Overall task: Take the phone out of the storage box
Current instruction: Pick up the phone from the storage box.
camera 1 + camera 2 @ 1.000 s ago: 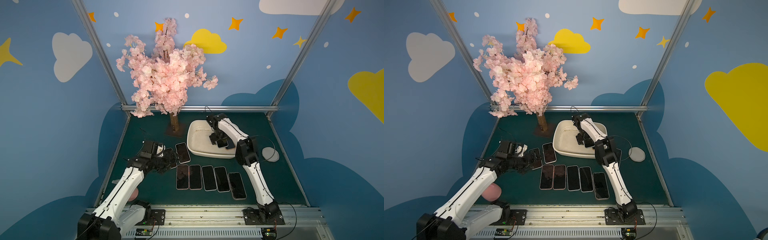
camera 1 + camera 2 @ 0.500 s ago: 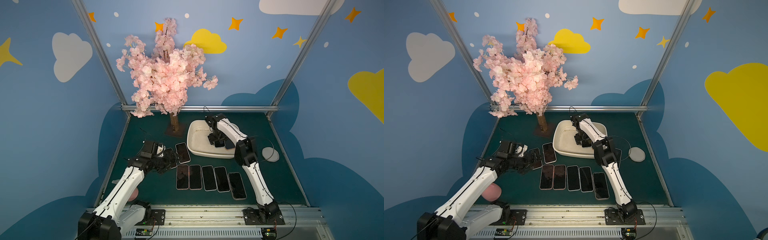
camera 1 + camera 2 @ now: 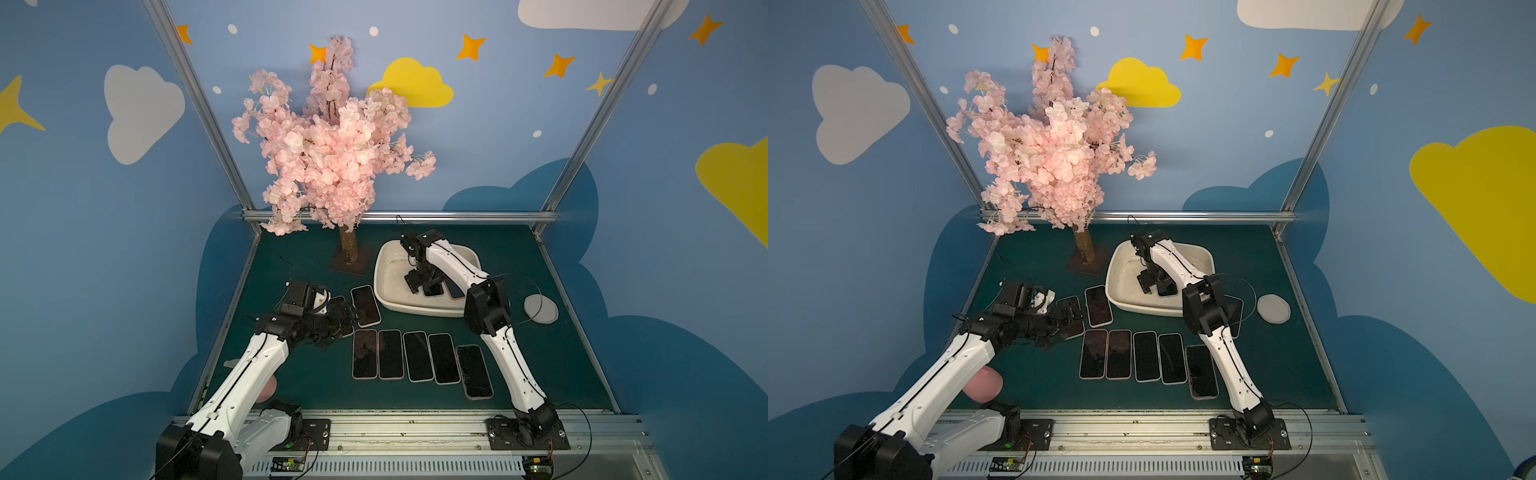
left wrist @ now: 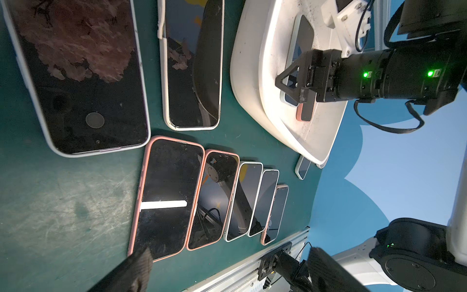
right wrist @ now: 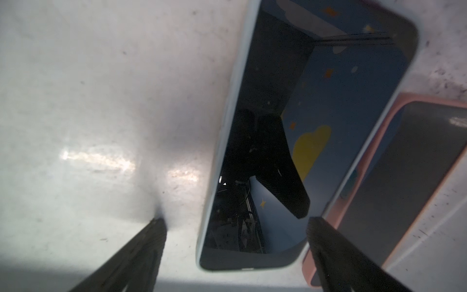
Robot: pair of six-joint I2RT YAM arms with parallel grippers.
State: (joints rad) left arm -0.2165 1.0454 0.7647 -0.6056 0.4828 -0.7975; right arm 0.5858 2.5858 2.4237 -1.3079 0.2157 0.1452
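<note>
Shows phone (image 5: 278, 151), pale case, screen up, flat on speckled floor of storage box (image 3: 415, 308), directly under right tool (image 5: 236, 225). Finds right tool spread wide, fingers (image 5: 141, 252) either side of phone's short end, gripping nothing. Puts pink-cased phone (image 5: 394, 192) just past one finger, beside first. Has left tool (image 3: 347, 318) open and empty, low over table (image 3: 320, 382), two phones (image 3: 366, 305) at its fingertips, row of five phones (image 3: 417, 356) just beside it.
</note>
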